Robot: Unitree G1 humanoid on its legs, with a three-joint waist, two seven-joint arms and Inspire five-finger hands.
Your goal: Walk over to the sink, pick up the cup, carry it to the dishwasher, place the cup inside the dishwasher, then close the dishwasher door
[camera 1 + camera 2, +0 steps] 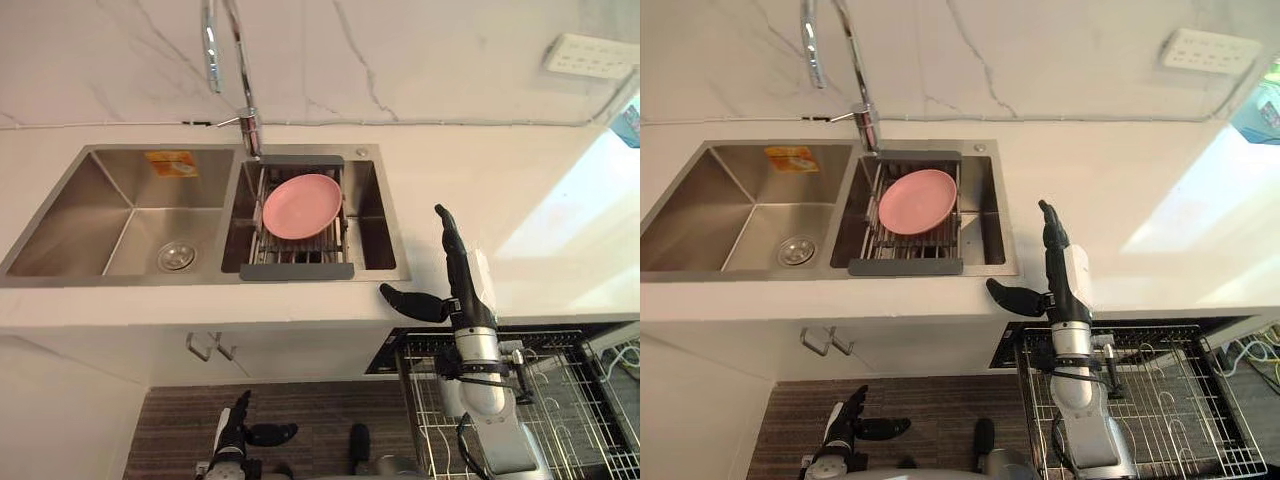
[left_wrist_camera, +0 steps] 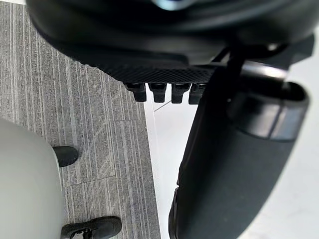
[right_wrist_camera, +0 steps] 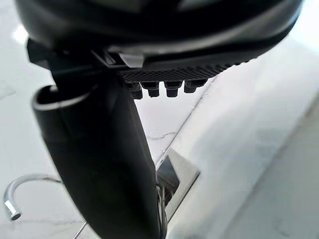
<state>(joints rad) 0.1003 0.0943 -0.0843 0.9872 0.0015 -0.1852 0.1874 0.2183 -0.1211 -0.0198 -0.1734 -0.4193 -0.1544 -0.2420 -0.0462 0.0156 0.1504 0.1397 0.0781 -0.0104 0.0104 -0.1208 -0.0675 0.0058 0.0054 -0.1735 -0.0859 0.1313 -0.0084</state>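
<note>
1. Down by the floor [image 1: 180, 420] on your left, the left hand [image 1: 235, 432] hangs with fingers straight and thumb out, holding nothing. It has no part in this step.
2. Low on your right, the dishwasher rack [image 1: 550, 338] stands pulled out just under the counter edge. Mind its wires with your right forearm as you reach.
3. Over the front of the countertop [image 1: 480, 180], the right hand [image 1: 462, 285] is raised just right of the sink [image 1: 90, 195]. Its fingers are straight and together, the thumb is spread wide, and it is empty.
4. Inside the sink's right basin, a drying rack [image 1: 296, 271] carries a pink plate [image 1: 302, 205]. The left basin shows a drain [image 1: 176, 257]. I cannot tell where the cup is. The step looks like search-and-reach, with the pick-up not yet done.
5. Find the cup before you commit, and do not close on the plate. Once you see it, come down from above with the thumb held wide. Close only when the cup's wall sits between thumb and fingers.
6. Farthest back, the faucet [image 1: 248, 120] rises over the divider between the basins. Route your hand beside its spout, not into it.
</note>
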